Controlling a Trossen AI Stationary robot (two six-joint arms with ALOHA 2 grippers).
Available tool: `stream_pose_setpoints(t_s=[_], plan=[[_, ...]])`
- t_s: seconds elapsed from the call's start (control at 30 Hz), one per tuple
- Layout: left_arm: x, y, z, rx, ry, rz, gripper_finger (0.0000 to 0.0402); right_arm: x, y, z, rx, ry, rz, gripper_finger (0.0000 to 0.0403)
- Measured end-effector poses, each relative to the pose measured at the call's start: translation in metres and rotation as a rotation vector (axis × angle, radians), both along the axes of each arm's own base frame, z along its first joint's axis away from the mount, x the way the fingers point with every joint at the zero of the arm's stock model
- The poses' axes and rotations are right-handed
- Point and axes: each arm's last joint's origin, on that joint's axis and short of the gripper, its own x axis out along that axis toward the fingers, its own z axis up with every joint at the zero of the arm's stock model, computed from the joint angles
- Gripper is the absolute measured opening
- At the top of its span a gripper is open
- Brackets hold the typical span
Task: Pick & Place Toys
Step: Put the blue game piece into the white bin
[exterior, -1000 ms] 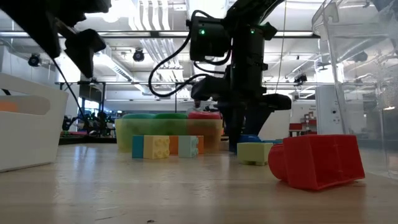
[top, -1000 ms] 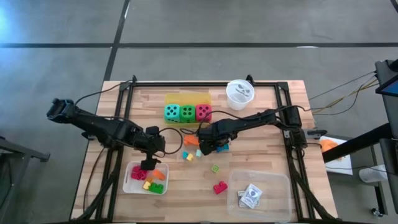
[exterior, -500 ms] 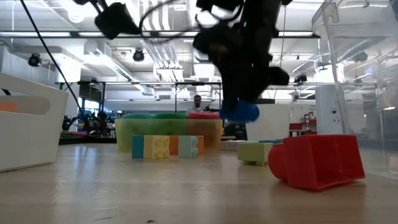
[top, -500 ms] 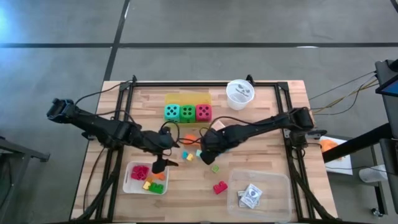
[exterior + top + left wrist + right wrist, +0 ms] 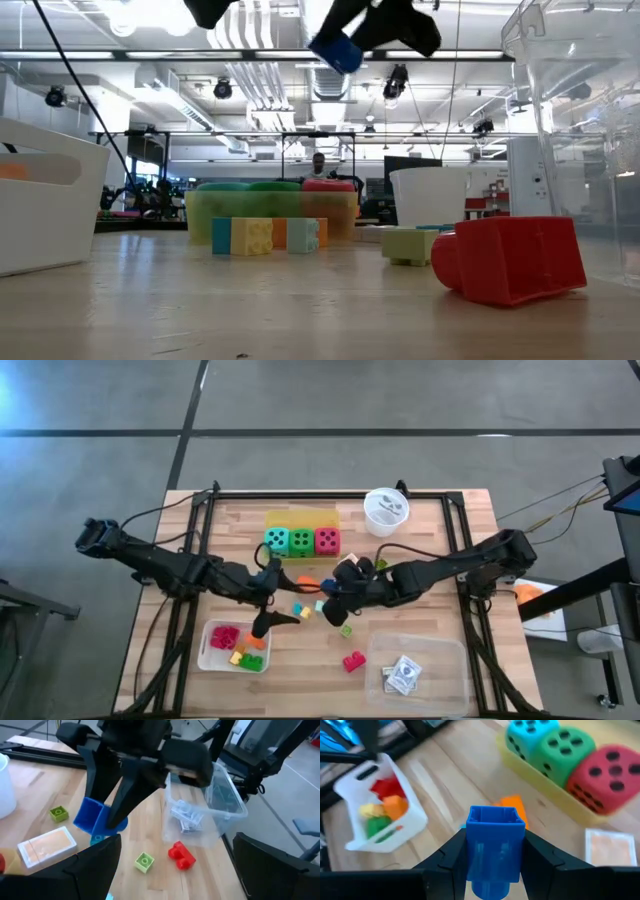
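The worktop [image 5: 420, 560] is pale planked wood with a matt grain. The blue block [image 5: 495, 847] looks like smooth, slightly glossy plastic, as does the red block [image 5: 510, 258]. The clear tray [image 5: 420, 650] is transparent glossy plastic; the dark fingers [image 5: 445, 860] look matt.

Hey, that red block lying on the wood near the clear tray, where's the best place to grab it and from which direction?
Probably from straight above. The red block lies apart from the clear tray and the small green block, with bare wood around it. It looks like a stepped shape tipped on its side, so pinch across its narrower middle, fingers on the two flat faces, not the studded end.
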Motion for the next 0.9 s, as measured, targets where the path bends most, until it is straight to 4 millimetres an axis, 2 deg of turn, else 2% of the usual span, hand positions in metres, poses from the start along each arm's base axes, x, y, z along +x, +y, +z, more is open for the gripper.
stream_pose_setpoints(t_s=[0.3, 0.53, 0.7, 0.9], plan=[[0.002, 0.0, 0.005, -0.019, -0.054, 0.005, 0.0367, -0.002, 0.003, 0.02, -0.08, -0.111, 0.043, 0.0127], [0.002, 0.0, 0.006, -0.053, -0.058, 0.048, 0.0367, -0.016, 0.013, 0.037, -0.153, -0.159, 0.046, 0.0127], [0.005, 0.004, 0.013, -0.062, -0.14, 0.201, 0.0367, -0.029, 0.023, 0.049, -0.216, -0.197, 0.042, 0.0127], [0.006, 0.004, 0.021, -0.062, -0.225, 0.215, 0.0367, -0.04, 0.03, 0.064, -0.279, -0.247, 0.08, 0.0127]])
